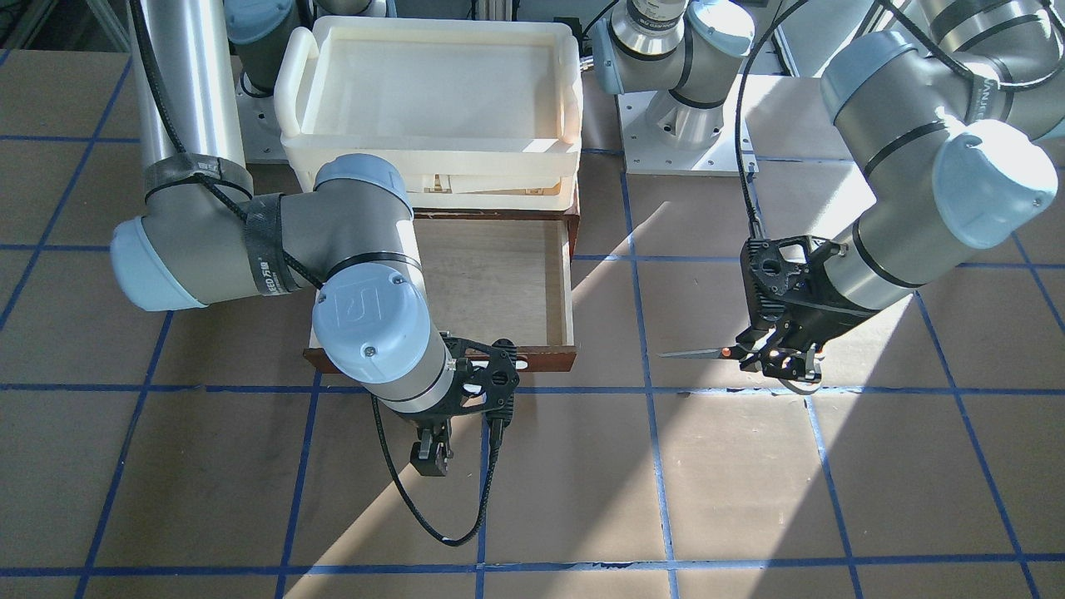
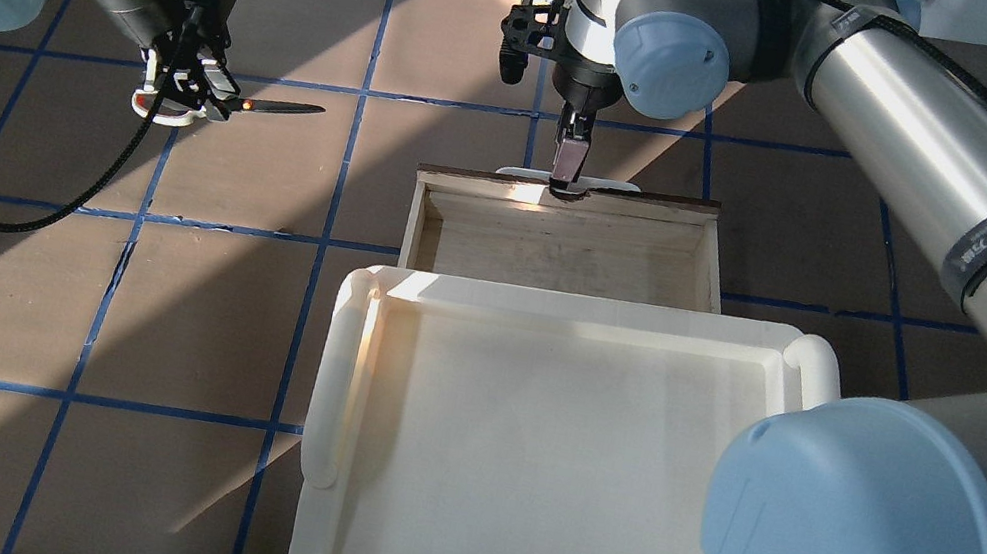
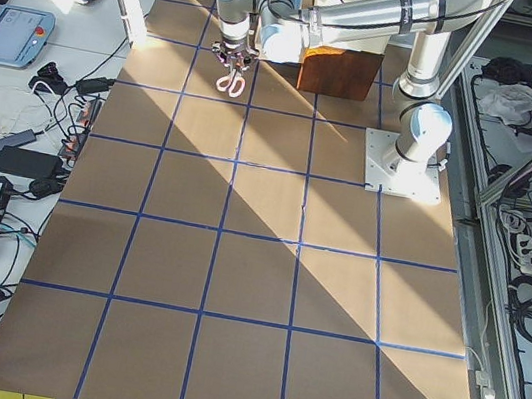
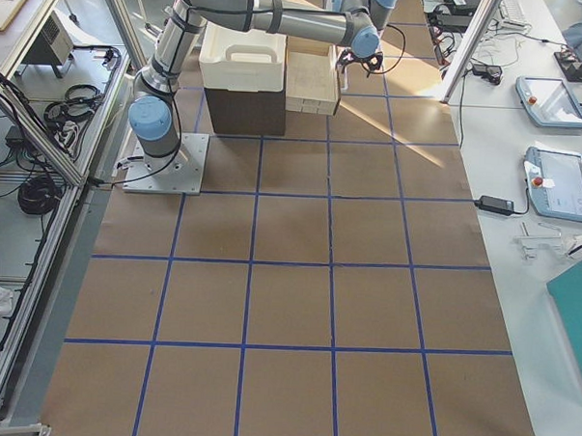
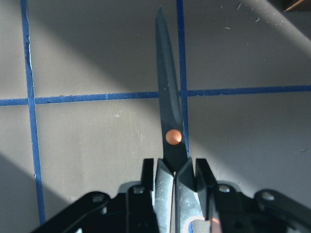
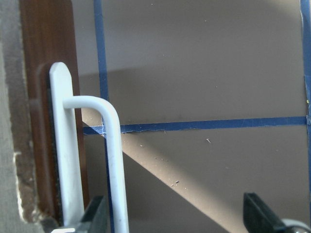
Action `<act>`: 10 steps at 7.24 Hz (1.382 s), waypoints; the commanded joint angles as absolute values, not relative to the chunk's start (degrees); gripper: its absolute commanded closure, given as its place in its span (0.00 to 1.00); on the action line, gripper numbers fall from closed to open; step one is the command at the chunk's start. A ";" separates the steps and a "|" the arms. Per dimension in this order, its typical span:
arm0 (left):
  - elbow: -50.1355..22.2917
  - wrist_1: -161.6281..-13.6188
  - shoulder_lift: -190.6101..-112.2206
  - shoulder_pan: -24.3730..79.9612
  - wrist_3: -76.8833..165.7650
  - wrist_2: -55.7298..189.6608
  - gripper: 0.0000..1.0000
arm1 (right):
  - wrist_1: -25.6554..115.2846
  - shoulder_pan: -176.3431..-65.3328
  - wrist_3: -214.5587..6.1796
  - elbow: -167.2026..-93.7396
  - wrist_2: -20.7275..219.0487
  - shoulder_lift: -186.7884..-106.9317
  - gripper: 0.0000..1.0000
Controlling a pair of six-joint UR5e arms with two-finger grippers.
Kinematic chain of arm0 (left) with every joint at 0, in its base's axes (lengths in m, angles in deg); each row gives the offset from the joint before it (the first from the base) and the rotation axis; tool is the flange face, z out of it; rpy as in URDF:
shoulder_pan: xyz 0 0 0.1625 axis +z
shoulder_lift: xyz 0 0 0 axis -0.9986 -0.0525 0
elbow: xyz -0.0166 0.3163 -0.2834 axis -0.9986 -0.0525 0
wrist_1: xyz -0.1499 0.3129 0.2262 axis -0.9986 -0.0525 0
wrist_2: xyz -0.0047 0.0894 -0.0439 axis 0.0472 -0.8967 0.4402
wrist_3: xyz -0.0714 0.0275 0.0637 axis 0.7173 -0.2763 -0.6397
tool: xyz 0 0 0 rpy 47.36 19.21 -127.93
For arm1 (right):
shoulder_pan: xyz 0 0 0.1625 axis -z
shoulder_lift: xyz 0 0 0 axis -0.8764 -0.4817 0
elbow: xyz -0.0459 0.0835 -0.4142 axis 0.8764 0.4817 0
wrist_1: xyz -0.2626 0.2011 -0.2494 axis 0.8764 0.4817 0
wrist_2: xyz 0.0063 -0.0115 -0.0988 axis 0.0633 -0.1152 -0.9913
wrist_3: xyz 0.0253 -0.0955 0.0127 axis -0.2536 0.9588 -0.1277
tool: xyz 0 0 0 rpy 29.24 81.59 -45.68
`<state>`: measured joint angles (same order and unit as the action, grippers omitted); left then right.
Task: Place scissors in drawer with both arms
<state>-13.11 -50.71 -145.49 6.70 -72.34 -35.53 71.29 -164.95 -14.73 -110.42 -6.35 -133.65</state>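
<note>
My left hand [image 2: 186, 89] clenched on scissors [image 2: 279, 108] near pivot; overhead view, scissors 9 o'clock from open drawer [image 2: 418, 228], blades pointed 3 o'clock. My right hand [image 2: 564, 178] released, fingers spread by white handle [image 6: 114, 160].

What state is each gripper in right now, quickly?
Left gripper: closed, holding the scissors.
Right gripper: open, at the white handle of the drawer.

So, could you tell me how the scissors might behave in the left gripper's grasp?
Probably stiff: the scissors jut straight out of the left gripper without sagging. Likely light, since they are slim. As they are pinched just behind the pivot, the smooth metal might slip or swivel.
</note>
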 commanded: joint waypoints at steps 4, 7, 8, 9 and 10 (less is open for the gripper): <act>-13.30 -53.17 -142.99 3.25 -66.91 -35.60 1.00 | 65.20 -163.25 -19.48 -111.04 -6.82 -142.34 0.00; -13.39 -53.08 -142.37 -4.48 -58.21 -36.04 1.00 | 64.56 -161.59 -33.85 -111.83 -7.44 -145.78 0.00; -13.39 -53.08 -142.37 -6.94 -54.61 -35.96 1.00 | 64.57 -160.45 -38.51 -111.92 -7.71 -146.91 0.00; -13.48 -53.08 -142.45 -9.23 -52.40 -35.95 1.00 | 64.40 -159.04 -45.08 -111.92 -7.71 -148.14 0.00; -13.57 -53.08 -142.72 -10.99 -50.99 -36.04 1.00 | 64.22 -158.33 -52.02 -112.01 -7.80 -149.03 0.00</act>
<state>-13.48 -53.09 -142.50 -8.38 -53.49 -35.98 64.39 -159.58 -43.47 -111.91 -7.67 -147.72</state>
